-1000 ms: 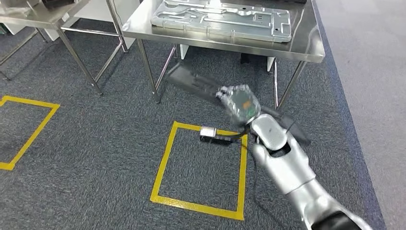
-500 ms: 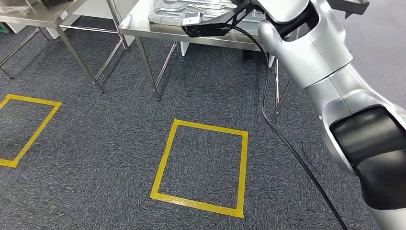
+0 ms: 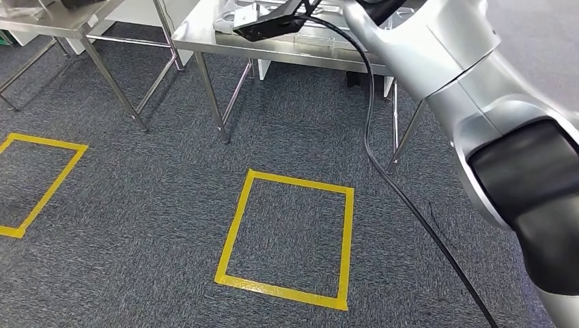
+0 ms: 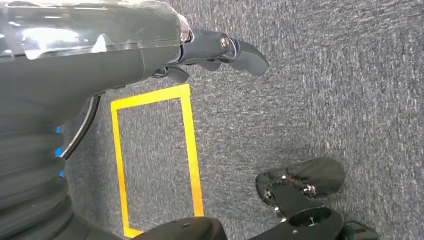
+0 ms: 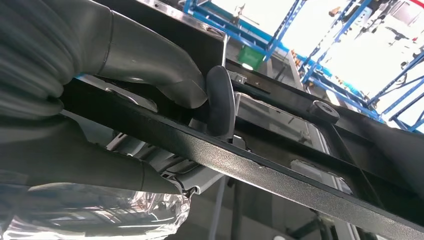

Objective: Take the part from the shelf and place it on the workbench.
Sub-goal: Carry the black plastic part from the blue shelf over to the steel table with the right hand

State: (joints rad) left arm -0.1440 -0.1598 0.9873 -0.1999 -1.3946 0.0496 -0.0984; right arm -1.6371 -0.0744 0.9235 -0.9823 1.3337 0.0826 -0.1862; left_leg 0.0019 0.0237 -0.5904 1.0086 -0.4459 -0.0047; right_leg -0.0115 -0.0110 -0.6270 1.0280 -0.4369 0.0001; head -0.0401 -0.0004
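Grey carpet, yellow floor squares, steel workbench (image 3: pixel 205 34) ahead. Right hand (image 5: pixel 150 100) clamped on black frame part (image 5: pixel 280 175), raised over bench edge. Left hand (image 4: pixel 220 50) hanging, fingers loosely apart, holding nothing. Best kept level, lowered slowly, clear of the tray (image 3: pixel 235 10), released once flat.

Part (image 5: pixel 280 172): matt black textured metal. Surface (image 3: pixel 273 46): brushed steel. Floor (image 3: pixel 171 205): rough grey carpet, glossy yellow tape (image 3: pixel 235 229).
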